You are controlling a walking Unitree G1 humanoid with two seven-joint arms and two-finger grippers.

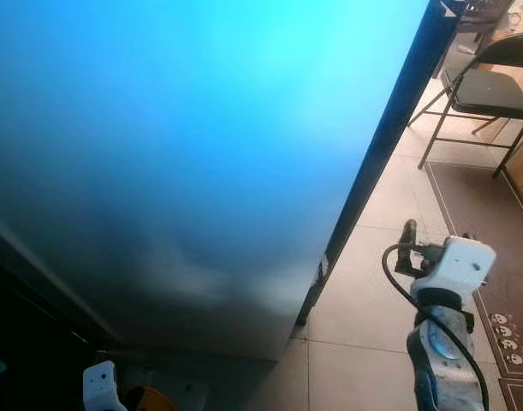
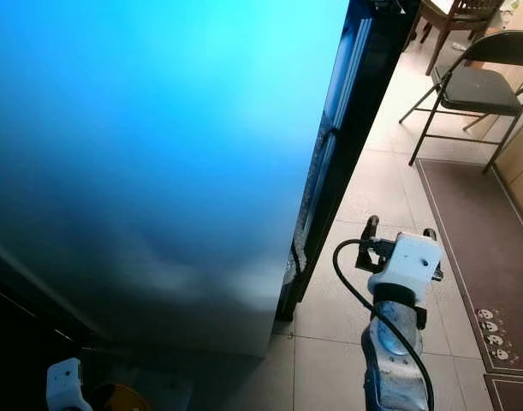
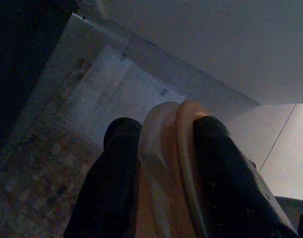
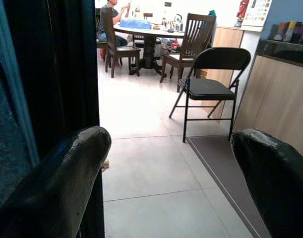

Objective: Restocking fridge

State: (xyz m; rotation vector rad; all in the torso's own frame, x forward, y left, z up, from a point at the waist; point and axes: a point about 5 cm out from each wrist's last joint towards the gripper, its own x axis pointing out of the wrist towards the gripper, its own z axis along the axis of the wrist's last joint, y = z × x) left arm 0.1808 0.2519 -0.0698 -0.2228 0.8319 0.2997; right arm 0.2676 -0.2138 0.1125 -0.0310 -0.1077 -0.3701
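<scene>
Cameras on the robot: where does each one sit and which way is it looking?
Left eye, right eye: on the head, looking down at the blue fridge door, tiled floor and right arm; both share the folding chair.
Left wrist: on the left arm, looking along the left gripper, shut on a pale rimmed dish.
Right wrist: on the right arm, looking between the open right gripper at that chair and a dining table.

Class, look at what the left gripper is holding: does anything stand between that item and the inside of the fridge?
Yes. The left gripper is shut on a pale curved item, and the closed fridge door, a broad blue panel, stands directly ahead. The right gripper hangs open beside the door's edge.
</scene>
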